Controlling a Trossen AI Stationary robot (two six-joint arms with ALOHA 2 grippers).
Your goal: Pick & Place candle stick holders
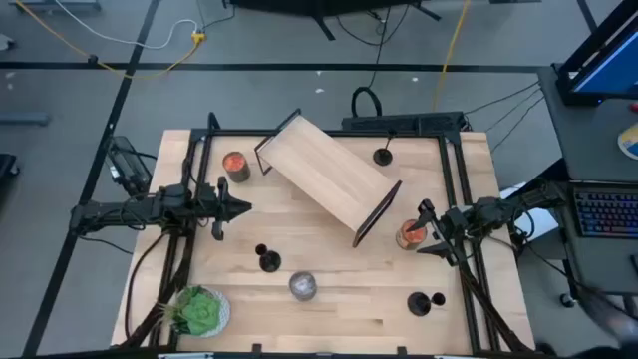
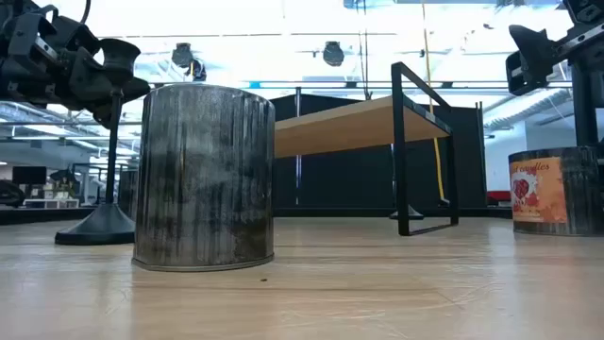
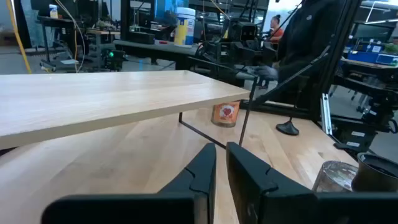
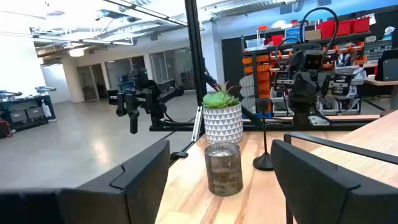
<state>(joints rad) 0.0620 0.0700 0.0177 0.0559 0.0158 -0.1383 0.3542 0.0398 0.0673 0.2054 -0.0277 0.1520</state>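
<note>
Three candle stick holders (image 1: 269,261) sit scattered on the tabletop (image 1: 339,299). Left gripper (image 1: 221,209) fingers nearly together, right gripper (image 1: 431,231) spread. Risk: right's close to the orange candle jar (image 1: 410,234), could knock it.

The high view looks straight down on the whole desk (image 1: 329,289). The low view sits at desk-top level, very near the silver jar (image 2: 204,177), facing the wooden shelf (image 2: 354,125). The left wrist view looks along the desk past its pincer (image 3: 221,163) — shelf and orange jar (image 3: 226,114) ahead. The right wrist view faces the silver jar and potted plant (image 4: 222,116) — both also shown from above.
</note>
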